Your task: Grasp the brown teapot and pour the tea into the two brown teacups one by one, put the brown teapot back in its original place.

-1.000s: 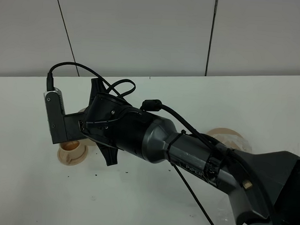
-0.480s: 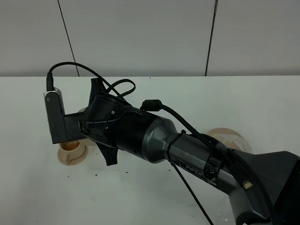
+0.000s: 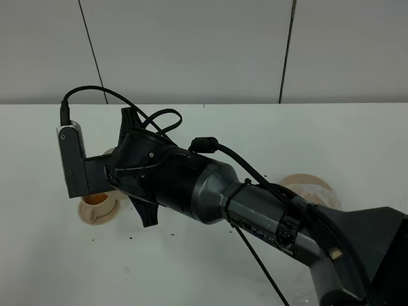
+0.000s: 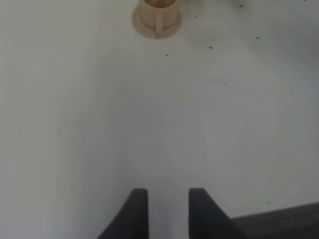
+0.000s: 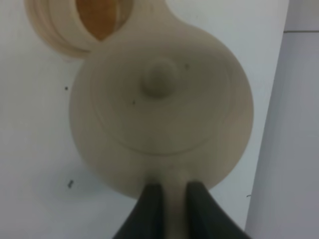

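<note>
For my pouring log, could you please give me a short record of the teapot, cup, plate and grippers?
teapot: held by its handle, spout toward cup
right gripper: shut on teapot handle
cup: amber tea inside
plate: no teapot on it
left gripper: open, holds nothing, over table

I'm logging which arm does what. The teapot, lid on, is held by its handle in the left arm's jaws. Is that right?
Not quite. The right gripper holds the teapot, with its jaws shut on the handle and the lid on, as the right wrist view shows. The left gripper is open and holds nothing.
</note>
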You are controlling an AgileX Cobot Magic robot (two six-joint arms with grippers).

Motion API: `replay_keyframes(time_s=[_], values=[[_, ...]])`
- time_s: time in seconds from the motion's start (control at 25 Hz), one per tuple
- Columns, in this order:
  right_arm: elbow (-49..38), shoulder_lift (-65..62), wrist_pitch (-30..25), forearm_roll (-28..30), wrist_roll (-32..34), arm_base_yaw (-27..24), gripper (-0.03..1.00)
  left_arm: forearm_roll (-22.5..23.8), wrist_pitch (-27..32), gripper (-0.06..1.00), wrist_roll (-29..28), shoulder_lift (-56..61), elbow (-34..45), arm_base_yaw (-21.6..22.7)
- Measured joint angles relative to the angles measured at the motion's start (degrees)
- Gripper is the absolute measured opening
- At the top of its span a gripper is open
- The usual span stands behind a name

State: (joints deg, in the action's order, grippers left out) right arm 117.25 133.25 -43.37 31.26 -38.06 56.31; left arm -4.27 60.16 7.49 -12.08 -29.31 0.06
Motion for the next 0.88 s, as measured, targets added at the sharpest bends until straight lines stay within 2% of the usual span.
replay_keyframes(time_s=[0.88], values=[[0.00,0.00,0.00,0.05,0.00,0.16,0.10,0.00,0.00,0.27,0.00,0.00,0.00,0.00]])
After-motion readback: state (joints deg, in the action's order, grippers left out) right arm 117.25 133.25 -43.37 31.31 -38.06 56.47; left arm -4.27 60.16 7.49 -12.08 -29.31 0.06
